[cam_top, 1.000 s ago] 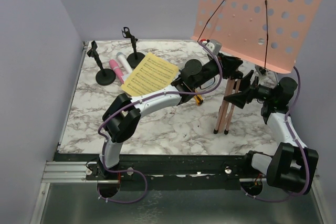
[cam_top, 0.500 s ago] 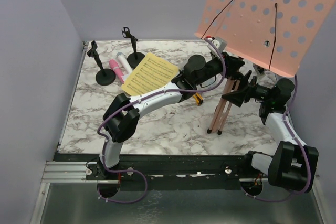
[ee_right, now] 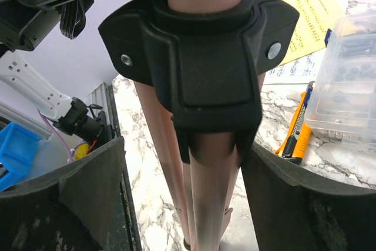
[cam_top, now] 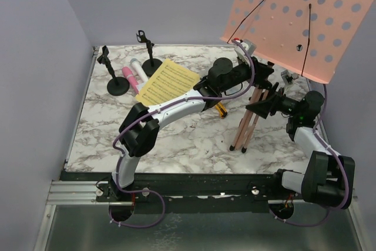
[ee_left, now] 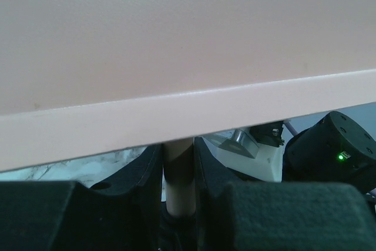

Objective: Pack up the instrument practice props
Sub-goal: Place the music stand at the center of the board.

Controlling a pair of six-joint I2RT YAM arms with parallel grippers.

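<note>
The left tool [ee_left: 178, 201] is clenching the pink music rack [cam_top: 288, 22] by its near-upright post, just under the panel, over the table's [cam_top: 176, 139] right side. The right tool [ee_right: 191, 198], nearer the legs [ee_right: 205, 221], is straddling them below the black hub [ee_right: 200, 69], jaws apart.

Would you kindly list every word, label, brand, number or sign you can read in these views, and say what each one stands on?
No text can be read in any view.
On the yellow sheet-music page: printed staves and notes only, any title too small to read.
On the white sheet-music page: notation, too blurred to read.
On the utility knife, the clear compartment box and the pink music rack: no marking visible.
</note>
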